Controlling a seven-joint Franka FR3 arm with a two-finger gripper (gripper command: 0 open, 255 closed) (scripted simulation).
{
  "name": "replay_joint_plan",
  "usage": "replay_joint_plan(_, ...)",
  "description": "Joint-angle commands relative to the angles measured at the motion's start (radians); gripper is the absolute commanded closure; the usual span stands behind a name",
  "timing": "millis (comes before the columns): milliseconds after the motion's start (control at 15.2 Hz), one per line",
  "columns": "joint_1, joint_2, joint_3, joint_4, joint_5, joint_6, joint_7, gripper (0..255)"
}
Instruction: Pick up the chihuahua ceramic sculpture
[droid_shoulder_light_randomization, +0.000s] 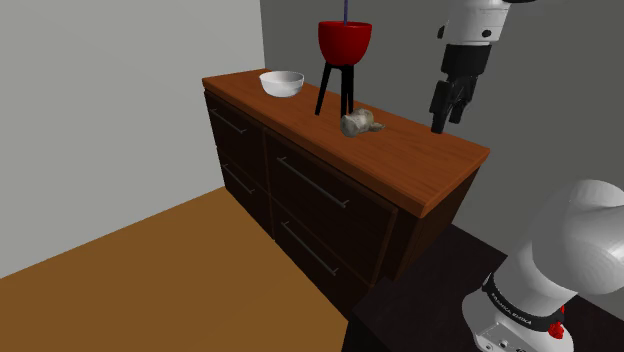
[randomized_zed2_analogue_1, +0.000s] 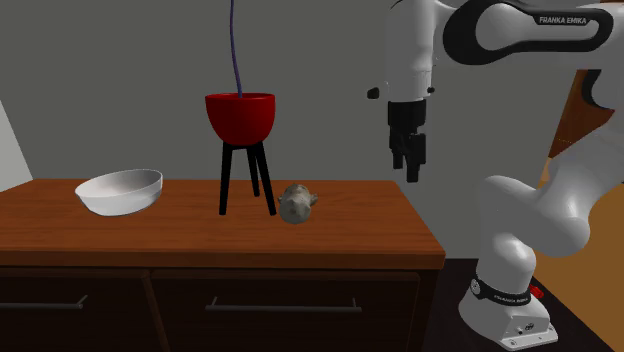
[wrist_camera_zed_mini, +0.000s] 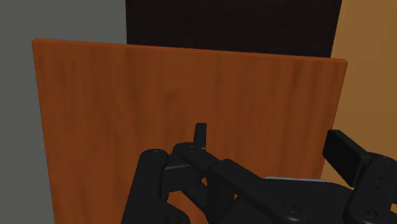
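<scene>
As it hovers, gripper (droid_shoulder_light_randomization: 441, 118): fingers wide, empty
Dog (droid_shoulder_light_randomization: 359, 124): gripper's 9 o'clock, shoulder view; reach may clip planter (droid_shoulder_light_randomization: 344, 40)

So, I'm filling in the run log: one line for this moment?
phase: pre-grasp | jaws: open, empty, above dresser end | dog: on dresser beside red pot, untouched

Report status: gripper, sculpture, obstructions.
Gripper open, holding nothing, above the end of the dresser. Sculpture on its top, untouched. Red planter on legs close beside it; white bowl farther off.
</scene>
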Motion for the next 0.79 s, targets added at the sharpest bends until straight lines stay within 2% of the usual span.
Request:
replay_joint_plan(0,0.000,0.000,0.000,0.000,0.000,0.000,0.000,0)
replay_joint_plan(396,0.079,0.160,-0.121,0.054,-0.117,0.151,-0.351,0)
replay_joint_plan(726,0.152,0.315,-0.204,0.135,-0.164,0.276,-0.630,0)
